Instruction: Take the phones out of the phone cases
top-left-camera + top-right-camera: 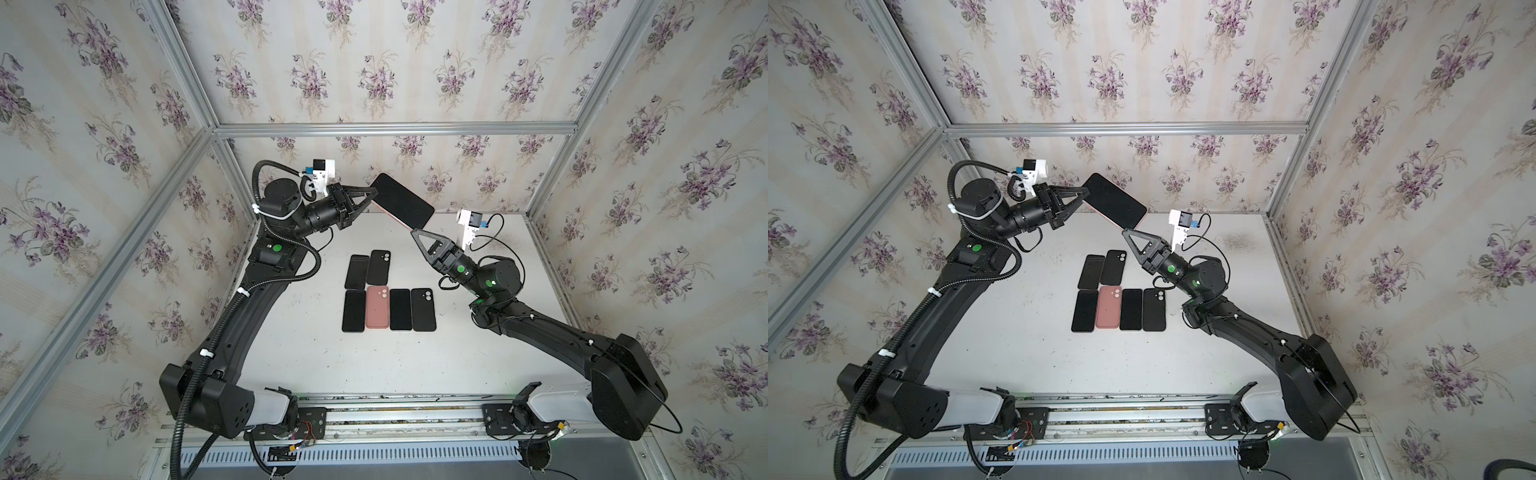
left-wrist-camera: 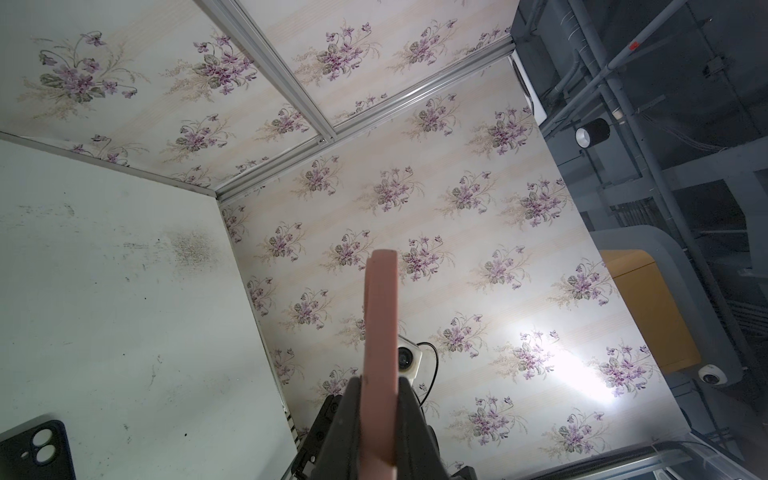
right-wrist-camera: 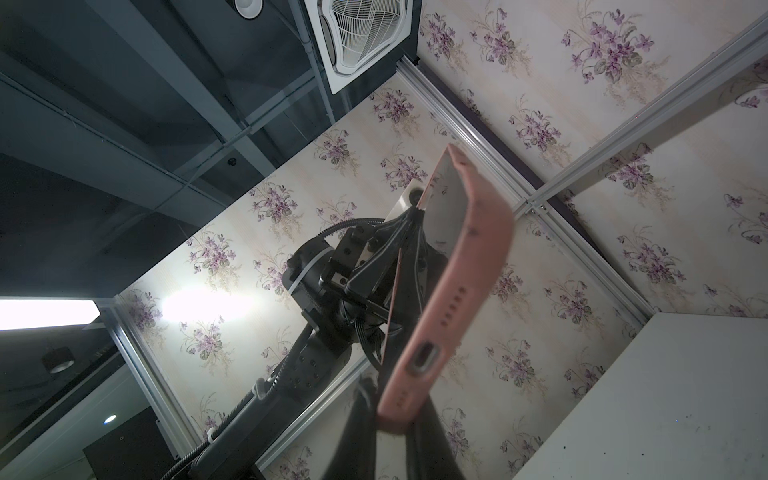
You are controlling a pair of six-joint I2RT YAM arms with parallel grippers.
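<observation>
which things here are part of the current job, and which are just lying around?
In the job: phone, its pink case, clamped mid-air in both arms' jaws.

Lying about on the table: three black phones, two black cases, one empty pink case.

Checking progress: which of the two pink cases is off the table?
The raised pink case, with a dark phone in it, clamped between the left gripper and right gripper. The other pink case lies flat on the table.
</observation>
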